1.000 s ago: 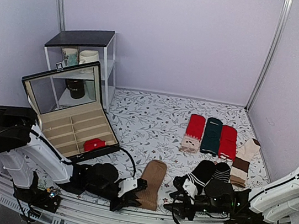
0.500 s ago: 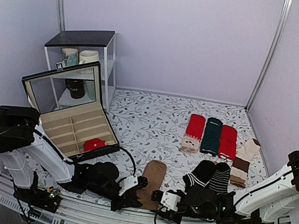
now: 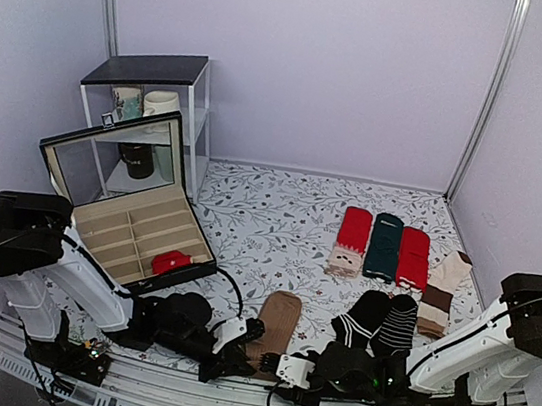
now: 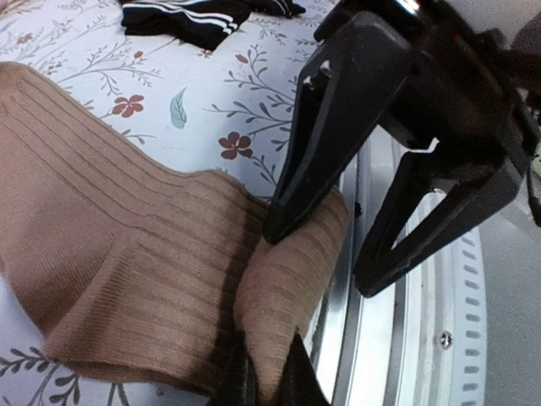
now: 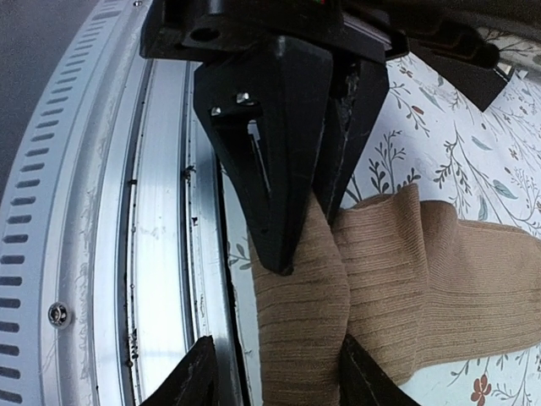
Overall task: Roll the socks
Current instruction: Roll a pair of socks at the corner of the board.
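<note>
**Table** [image 3: 279, 214]: floral-covered and fills the lower half of the overhead view.

**The socks** [image 3: 278, 317]: a tan-brown ribbed knit strip lying flat at bottom centre of that view. Its long axis runs up-frame and its near end sits at the metal edge rail [image 5: 161, 237]. That near end is lifted and gathered into a soft upright fold. No roll is formed yet.

**Left gripper** [image 4: 270, 385]: clenched on the edge of the fold, at the bottom of its own wrist view.

**Right gripper** [image 5: 279, 376]: jaws parted and straddling the same fold. One finger touches the knit and the other is just beside it, so it is grasping nothing.

**Assessment:** the fabric is judged light, limp and stretchy, and the ribbed face should offer good friction. It is not fragile, but would probably sag and spring open if released.

**Recommended hold:** the gathered near end, pinched through its full thickness across the width so the first turn starts tight. A pinch on one layer only would likely let the layers slide apart.
</note>
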Motion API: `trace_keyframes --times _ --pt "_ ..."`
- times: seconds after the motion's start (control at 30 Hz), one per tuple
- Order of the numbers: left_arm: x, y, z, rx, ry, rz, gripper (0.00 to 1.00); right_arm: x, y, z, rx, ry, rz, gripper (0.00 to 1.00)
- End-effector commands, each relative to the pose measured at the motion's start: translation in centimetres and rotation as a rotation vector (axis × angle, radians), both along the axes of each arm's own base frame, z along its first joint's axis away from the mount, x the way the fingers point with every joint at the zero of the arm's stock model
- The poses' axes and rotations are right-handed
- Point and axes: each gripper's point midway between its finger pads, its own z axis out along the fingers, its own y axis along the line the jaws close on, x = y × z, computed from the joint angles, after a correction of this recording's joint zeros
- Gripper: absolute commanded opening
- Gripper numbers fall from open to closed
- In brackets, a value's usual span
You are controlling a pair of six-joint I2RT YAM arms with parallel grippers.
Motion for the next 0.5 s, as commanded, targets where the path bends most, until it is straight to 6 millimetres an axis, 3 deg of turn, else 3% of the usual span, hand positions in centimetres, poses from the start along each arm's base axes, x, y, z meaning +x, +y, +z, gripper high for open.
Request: trace_keyframes --times 0.0,0.2,0.3,0.37,0.47 --pt "-1.4 5.7 -6.6 0.283 0.098 0.014 0.00 0.2 0.4 -0.7 -0.025 -0.006 -0.020 0.43" --pt "-1.1 5.7 -6.5 0.278 0.093 0.025 0.00 -0.1 -0.1 -2.1 -0.078 0.040 -0.031 0.20" --pt "-0.7 5.4 -6.1 0.263 0.075 0.036 0.00 -0.4 -0.6 -3.1 -0.093 0.098 -0.051 0.13" --pt "-0.1 5.0 -5.4 0.237 0.042 0.051 0.12 -0.7 -0.9 -3.7 -0.098 0.165 -0.066 0.06" --pt "0.8 3.9 -2.7 0.136 -0.043 0.061 0.19 -0.7 -1.5 -4.4 -0.099 0.279 -0.085 0.04"
